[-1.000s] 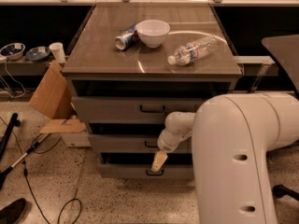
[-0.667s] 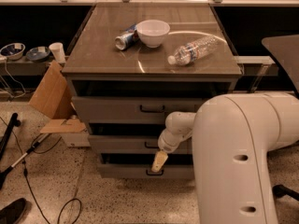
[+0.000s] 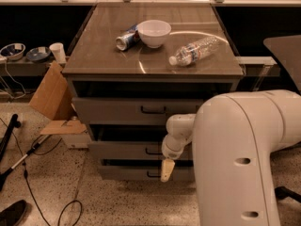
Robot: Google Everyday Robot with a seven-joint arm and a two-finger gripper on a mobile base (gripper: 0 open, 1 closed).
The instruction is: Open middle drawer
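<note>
Jaws spread or closed, I can't tell. Low in the centre, the gripper (image 3: 166,171) hangs with its tip just below the middle drawer (image 3: 122,150) handle. Nothing has shifted this past second, so the pull seems not yet begun.

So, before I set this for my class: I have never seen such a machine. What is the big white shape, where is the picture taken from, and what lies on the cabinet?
The big white shape is the robot's one arm, seen close up. The single camera looks down past it at a grey metal cabinet from the front. At the arm's end is the gripper, a cream-coloured clamp for grasping. It hangs low in front of the cabinet, just under the small dark handle of the middle drawer, the second of three. Nothing can be seen in it. On the brown cabinet top stand a round white bowl, a metal drinks can lying beside it, and a clear plastic bottle on its side.
</note>
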